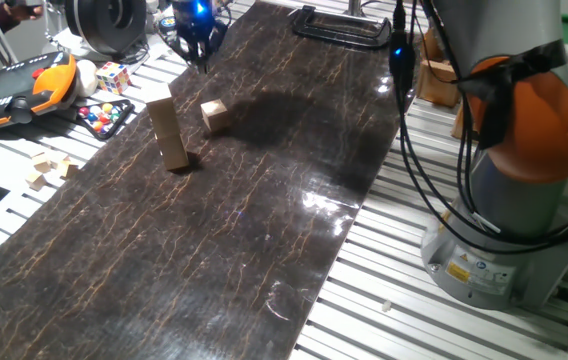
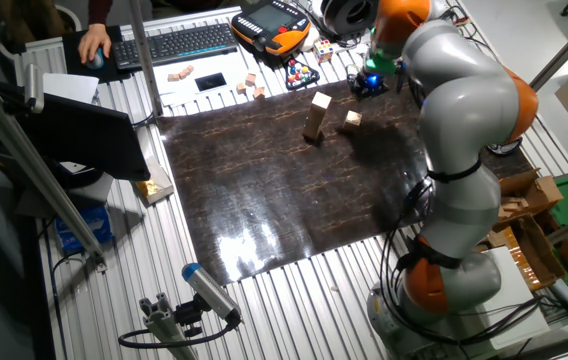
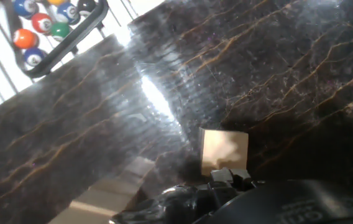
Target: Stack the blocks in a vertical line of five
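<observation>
We see a tall stack of blocks [image 1: 169, 133] standing upright on the dark mat [image 1: 224, 230], and everything else we place by that stack. It looks like four cubes high, though the seams are too faint for us to count with confidence. One loose block [image 1: 213, 116] lies on the mat just beside the stack, on the side toward the mat's far edge, apart from it and turned a little askew. The gripper [image 1: 196, 45] hangs roughly above the loose block, about as far from the stack as the block is, and nothing sits between its fingers as far as we can tell. Its jaws are shut, though they are small and dark in both fixed views and only partly in frame at the bottom edge of the hand view.

In the hand view the loose block [image 3: 224, 151] shows near the lower middle, so we judge the hand is lined up roughly toward it. We read this as the last pick: the fifth block is not yet on the stack. The next move calls for descending squarely over the skewed cube, closing on two flat faces, lifting it clear above the stack's top, and setting it down gently — a nudge could topple the slender column.
</observation>
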